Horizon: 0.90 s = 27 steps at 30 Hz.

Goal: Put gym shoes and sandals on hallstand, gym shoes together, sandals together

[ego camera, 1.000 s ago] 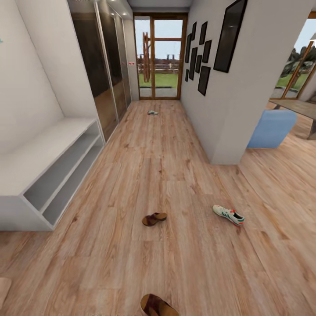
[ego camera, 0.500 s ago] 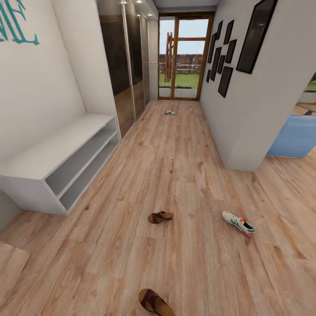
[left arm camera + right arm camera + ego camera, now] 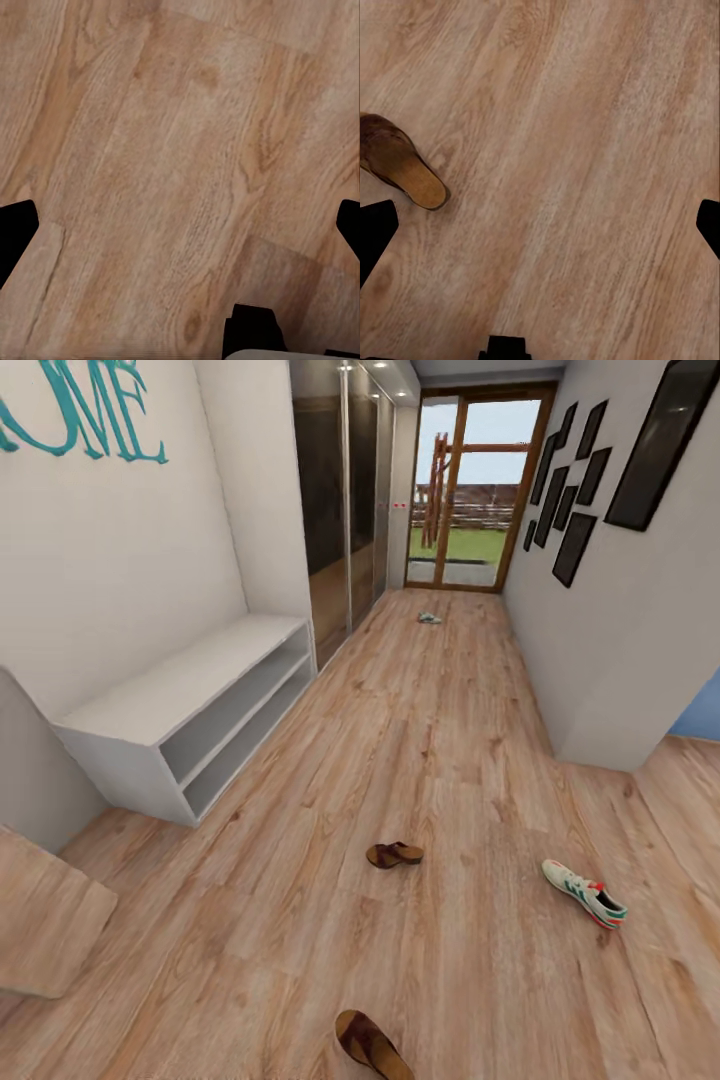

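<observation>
Two brown sandals [image 3: 394,854] [image 3: 372,1044] are lying apart on the corridor floor [image 3: 430,740]; one gym shoe [image 3: 584,892] is sitting to their right and another [image 3: 428,618] far off by the glass door [image 3: 462,490]. The left claw [image 3: 180,225] and right claw [image 3: 540,225] are hanging wide open over the planks, holding nothing; a sandal [image 3: 397,162] is lying just beside the right one; a low white two-shelf surface [image 3: 190,695] is standing against the left wall

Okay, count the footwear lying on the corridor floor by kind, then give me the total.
Brown sandals: 2 (near one, farther one)
White gym shoes: 2 (one at right, a small far one by the glass door)
Total: 4
</observation>
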### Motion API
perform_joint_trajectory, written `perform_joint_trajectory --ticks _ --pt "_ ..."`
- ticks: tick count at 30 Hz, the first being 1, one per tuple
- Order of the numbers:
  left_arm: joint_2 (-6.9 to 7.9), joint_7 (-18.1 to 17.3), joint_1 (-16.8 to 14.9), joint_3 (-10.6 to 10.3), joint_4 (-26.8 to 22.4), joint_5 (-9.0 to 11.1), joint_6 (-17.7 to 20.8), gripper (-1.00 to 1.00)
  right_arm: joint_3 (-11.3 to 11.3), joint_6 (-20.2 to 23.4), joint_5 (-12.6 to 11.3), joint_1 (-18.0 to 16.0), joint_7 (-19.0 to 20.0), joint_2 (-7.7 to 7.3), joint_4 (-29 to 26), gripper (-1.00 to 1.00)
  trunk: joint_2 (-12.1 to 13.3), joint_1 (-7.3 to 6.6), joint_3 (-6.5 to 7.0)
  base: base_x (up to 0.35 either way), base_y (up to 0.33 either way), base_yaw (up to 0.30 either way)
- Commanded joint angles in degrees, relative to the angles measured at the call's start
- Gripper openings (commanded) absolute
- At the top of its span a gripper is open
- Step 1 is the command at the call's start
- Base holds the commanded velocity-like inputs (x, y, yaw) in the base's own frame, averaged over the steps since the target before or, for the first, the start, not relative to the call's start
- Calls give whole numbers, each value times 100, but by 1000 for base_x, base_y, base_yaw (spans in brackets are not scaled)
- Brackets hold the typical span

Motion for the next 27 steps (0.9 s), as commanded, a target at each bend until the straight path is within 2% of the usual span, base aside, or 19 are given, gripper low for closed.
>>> perform_joint_trajectory --ticks 1,13,23,26,27 --pt "-1 -1 -4 4 6 25 -19 100 2 -11 51 -1 -18 -2 1 100 -2 0 -4 -2 -3 279" --pt "-1 -15 -6 -2 11 25 -19 100 2 -11 51 -1 -18 -2 -8 100 -2 0 -4 -1 -1 271" --pt "19 -18 -33 -5 -5 25 -12 100 15 -11 69 -1 1 -2 -18 100 -2 0 -4 0 0 82" --pt "29 -36 -108 -18 -56 -2 49 100 35 8 150 -17 32 -7 -370 100 -2 0 -4 0 0 9" --pt "30 -36 -212 -34 -157 -17 70 100 39 28 286 -50 39 -26 -610 100 -2 0 -4 0 0 4"
